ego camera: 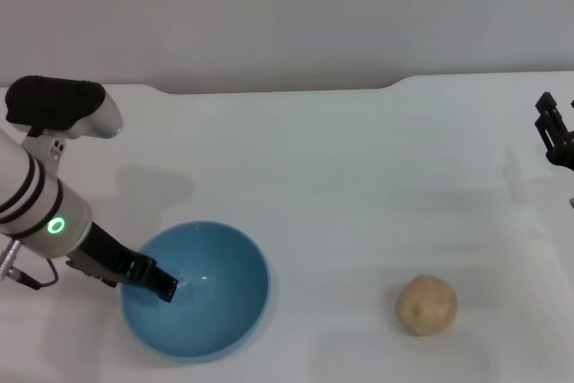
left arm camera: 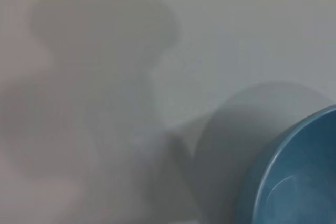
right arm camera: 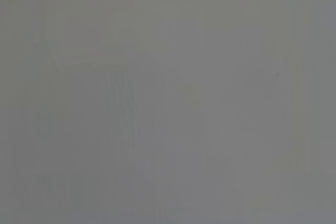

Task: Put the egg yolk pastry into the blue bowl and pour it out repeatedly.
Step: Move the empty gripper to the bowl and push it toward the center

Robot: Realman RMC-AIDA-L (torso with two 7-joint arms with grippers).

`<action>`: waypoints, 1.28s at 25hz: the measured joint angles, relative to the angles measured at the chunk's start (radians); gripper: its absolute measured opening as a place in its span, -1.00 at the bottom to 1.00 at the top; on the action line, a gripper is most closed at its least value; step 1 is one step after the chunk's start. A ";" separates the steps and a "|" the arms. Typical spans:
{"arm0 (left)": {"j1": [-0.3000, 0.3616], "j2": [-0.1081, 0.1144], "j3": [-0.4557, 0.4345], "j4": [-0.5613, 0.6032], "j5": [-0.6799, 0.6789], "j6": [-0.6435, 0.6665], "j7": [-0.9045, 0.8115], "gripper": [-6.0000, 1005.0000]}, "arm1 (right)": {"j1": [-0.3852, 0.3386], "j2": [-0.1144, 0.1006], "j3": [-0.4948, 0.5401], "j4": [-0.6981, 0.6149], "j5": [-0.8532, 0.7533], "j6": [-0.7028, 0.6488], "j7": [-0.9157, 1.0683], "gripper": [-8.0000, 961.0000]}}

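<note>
The blue bowl (ego camera: 202, 291) sits at the front left of the white table and is empty inside. Its rim also shows in the left wrist view (left arm camera: 294, 177). My left gripper (ego camera: 160, 285) is open over the bowl's left rim, with one dark finger reaching inside the bowl. The egg yolk pastry (ego camera: 427, 304), a small tan ball, lies on the table at the front right, well apart from the bowl. My right gripper (ego camera: 556, 132) hangs at the far right edge of the head view, above the table and away from the pastry.
The white table (ego camera: 341, 177) ends at a pale wall at the back. The right wrist view shows only a plain grey surface. Nothing else stands on the table.
</note>
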 joint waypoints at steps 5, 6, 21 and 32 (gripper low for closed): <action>-0.014 -0.001 0.023 -0.019 0.000 -0.003 -0.001 0.49 | 0.000 0.000 0.000 0.000 0.001 -0.001 0.002 -0.02; -0.015 -0.001 0.024 -0.023 0.000 -0.004 -0.001 0.48 | 0.000 0.000 0.000 0.000 0.001 -0.001 0.003 -0.02; -0.023 0.002 0.018 -0.028 0.000 -0.005 0.004 0.13 | 0.000 0.000 0.000 0.000 -0.002 -0.028 0.008 -0.02; -0.023 0.005 0.015 -0.027 -0.004 -0.001 0.020 -0.49 | 0.000 0.000 0.000 0.003 -0.004 -0.028 0.009 -0.02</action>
